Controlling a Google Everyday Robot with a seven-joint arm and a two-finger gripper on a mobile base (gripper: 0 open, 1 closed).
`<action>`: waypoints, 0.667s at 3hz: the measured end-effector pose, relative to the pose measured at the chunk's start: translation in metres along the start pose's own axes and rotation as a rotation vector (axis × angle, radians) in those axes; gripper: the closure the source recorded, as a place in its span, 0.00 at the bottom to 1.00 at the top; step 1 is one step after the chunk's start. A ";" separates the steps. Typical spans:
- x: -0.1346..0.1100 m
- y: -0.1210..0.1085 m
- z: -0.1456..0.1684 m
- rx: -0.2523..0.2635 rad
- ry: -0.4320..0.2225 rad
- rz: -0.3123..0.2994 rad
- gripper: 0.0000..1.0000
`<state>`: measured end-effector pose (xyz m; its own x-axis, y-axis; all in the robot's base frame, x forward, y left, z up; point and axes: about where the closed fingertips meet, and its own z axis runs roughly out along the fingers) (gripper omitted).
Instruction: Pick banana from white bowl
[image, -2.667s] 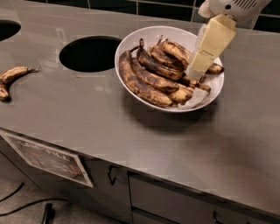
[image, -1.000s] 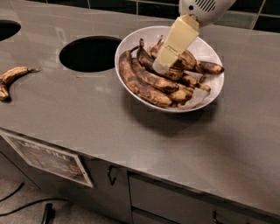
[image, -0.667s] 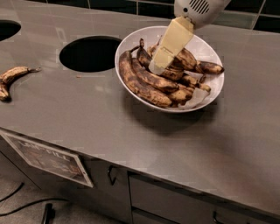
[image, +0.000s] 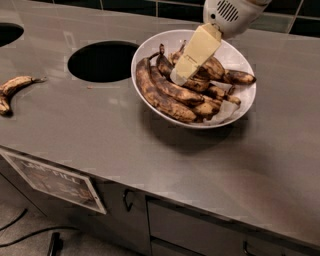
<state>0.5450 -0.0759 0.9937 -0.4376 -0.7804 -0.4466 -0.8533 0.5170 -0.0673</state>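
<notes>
The white bowl (image: 231, 51) stands on the grey counter, right of centre, holding several overripe bananas. Long, nearly black bananas (image: 165, 95) lie along its left and front side. A short, plump, tan-yellow speckled banana (image: 216, 69) lies at the back of the pile. My gripper (image: 180, 76), cream-coloured under a white wrist housing, reaches down from the top right. Its tip is in the bowl's middle-left part, just left of the plump banana and touching or just above the pile.
A round hole (image: 102, 61) opens in the counter just left of the bowl, and another (image: 7, 34) is at the far left edge. A small lone curved banana (image: 12, 89) lies at the left. The counter's front edge has cabinet doors and a sign (image: 55, 180) below.
My gripper has moved left across the bowl, from its right side to its middle-left part, and has stayed almost still over the last second. The bananas have not visibly shifted.
</notes>
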 end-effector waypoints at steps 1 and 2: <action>0.000 0.000 0.000 0.000 0.000 0.001 0.00; 0.003 -0.003 0.006 -0.007 -0.007 0.019 0.00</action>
<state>0.5479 -0.0782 0.9872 -0.4522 -0.7677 -0.4540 -0.8466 0.5296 -0.0525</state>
